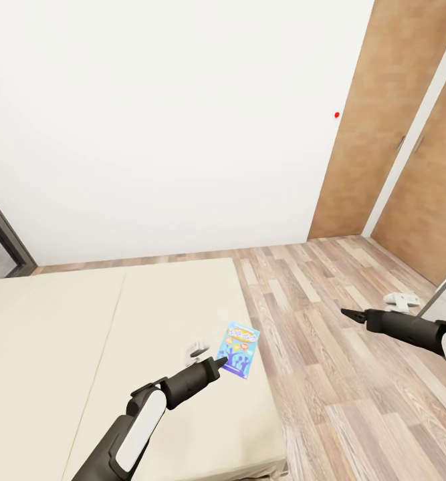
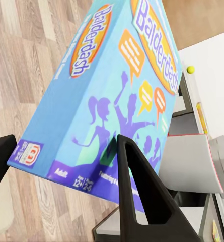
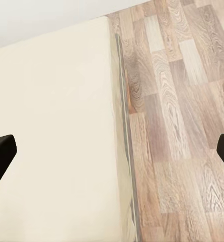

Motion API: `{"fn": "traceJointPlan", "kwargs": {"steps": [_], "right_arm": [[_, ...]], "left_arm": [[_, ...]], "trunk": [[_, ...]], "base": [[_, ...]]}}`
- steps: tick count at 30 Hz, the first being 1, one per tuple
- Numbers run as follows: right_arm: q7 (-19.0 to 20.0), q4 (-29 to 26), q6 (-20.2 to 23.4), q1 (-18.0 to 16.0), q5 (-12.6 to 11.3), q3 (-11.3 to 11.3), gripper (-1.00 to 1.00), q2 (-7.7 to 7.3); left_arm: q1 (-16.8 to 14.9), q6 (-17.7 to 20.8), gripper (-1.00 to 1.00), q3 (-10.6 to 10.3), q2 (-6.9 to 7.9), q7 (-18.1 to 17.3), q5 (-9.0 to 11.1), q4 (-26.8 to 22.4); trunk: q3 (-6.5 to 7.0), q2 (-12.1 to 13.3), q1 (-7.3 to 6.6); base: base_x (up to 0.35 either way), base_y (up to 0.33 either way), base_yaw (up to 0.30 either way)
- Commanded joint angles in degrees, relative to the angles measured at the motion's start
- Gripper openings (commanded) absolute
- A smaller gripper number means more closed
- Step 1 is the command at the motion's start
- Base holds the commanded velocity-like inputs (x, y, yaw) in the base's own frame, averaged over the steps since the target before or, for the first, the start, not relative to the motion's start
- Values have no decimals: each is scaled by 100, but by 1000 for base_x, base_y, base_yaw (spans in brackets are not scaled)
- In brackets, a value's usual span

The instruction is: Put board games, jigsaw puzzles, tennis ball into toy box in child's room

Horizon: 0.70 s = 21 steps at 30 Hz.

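A small blue board game, printed "Balderdash", hangs tilted above the right edge of the bed. My left gripper is shut on its lower corner. In the left wrist view the box fills the space between the dark fingers, with wood floor beneath it. Behind the box, the small yellow-green tennis ball rests on the white table. My right gripper hovers open over the floor beside the bed, and its wrist view shows nothing held in the gripper.
A white wall stands behind the bed, and wooden wardrobe doors are at the right. A dark window frame is at the left. The small white object over the plank floor is part of my right arm. A red-edged chair stands by the table.
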Motion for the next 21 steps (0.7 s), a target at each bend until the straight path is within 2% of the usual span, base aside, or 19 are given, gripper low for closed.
{"fn": "traceJointPlan", "kwargs": {"steps": [1, 21], "right_arm": [[32, -2, 29, -6, 13, -7, 100, 0], [32, -2, 29, -6, 13, -7, 100, 0]], "left_arm": [[-4, 36, -100, 6, -2, -1, 37, -3], [-4, 36, -100, 6, -2, -1, 37, -3]], "trunk": [[-11, -12, 3], [-11, -12, 3]], "base": [[0, 0, 0], [0, 0, 0]]}}
